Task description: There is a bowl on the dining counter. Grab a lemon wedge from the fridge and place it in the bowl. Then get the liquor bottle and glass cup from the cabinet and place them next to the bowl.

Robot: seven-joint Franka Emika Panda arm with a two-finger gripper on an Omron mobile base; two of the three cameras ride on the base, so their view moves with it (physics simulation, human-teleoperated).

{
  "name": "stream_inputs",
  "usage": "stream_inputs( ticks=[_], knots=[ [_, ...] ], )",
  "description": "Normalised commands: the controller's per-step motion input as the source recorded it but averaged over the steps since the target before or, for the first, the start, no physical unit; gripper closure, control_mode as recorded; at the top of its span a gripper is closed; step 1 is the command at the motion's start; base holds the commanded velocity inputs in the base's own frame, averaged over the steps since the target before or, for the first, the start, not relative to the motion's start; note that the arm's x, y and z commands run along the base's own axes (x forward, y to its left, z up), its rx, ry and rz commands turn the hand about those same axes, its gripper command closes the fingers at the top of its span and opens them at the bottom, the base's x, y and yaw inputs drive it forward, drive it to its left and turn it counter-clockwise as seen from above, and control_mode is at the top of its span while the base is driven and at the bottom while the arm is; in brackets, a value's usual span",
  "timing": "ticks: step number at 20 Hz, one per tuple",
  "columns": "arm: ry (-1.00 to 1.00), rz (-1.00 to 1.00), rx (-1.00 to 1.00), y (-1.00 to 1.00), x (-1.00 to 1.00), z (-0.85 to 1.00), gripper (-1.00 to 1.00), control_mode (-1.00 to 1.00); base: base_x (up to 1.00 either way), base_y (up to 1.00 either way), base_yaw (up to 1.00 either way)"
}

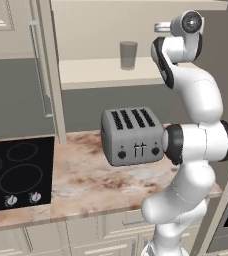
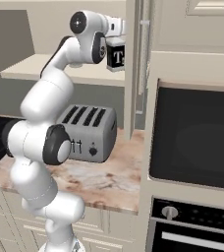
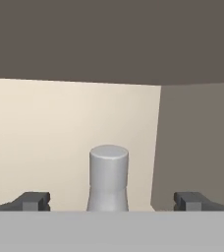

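A: Cream shelf, open cream cabinet (image 1: 136, 72), and our arm reaches up into it. On the shelf we see the glass cup (image 1: 128, 55) standing upright, to the left of the wrist in the left base view.

B: And the liquor bottle (image 3: 108, 179)? In the hand view we have its pale capped neck dead ahead, upright, with the cream back wall behind it.

A: Yes, it sits between the two fingers (image 3: 33, 201) (only the dark tips show, one at each lower corner). The gripper (image 3: 112, 202) is spread as wide as it goes, and neither tip touches the neck. We hold nothing.

B: From the right base view we see a dark canister (image 2: 116, 58) with a white letter on the same shelf, just beside the hand.

A: Below, a grey four-slot toaster (image 1: 132, 136) stands on the marbled worktop (image 1: 91, 180), the black cooktop (image 1: 17, 172) at its left end and a dark oven (image 2: 197, 142) on the right.
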Motion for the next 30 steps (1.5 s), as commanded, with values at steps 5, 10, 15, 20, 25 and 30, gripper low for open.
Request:
stream_inputs(
  ticks=[5,10,15,20,25,30],
  knots=[
    [0.01,0.0,0.0,-0.02,0.16,-0.06,-1.0,-1.0,0.0,0.0,0.0],
    [0.01,0.0,0.0,0.0,0.17,-0.08,1.0,-1.0,0.0,0.0,0.0],
    [0.0,0.0,0.0,0.0,0.06,-0.03,1.0,-1.0,0.0,0.0,0.0],
    [0.0,0.0,0.0,0.0,0.0,0.0,1.0,-1.0,0.0,0.0,0.0],
    [0.0,0.0,0.0,0.0,0.0,0.0,1.0,-1.0,0.0,0.0,0.0],
    [0.0,0.0,0.0,0.0,-0.04,0.0,1.0,-1.0,0.0,0.0,0.0]
  ],
)
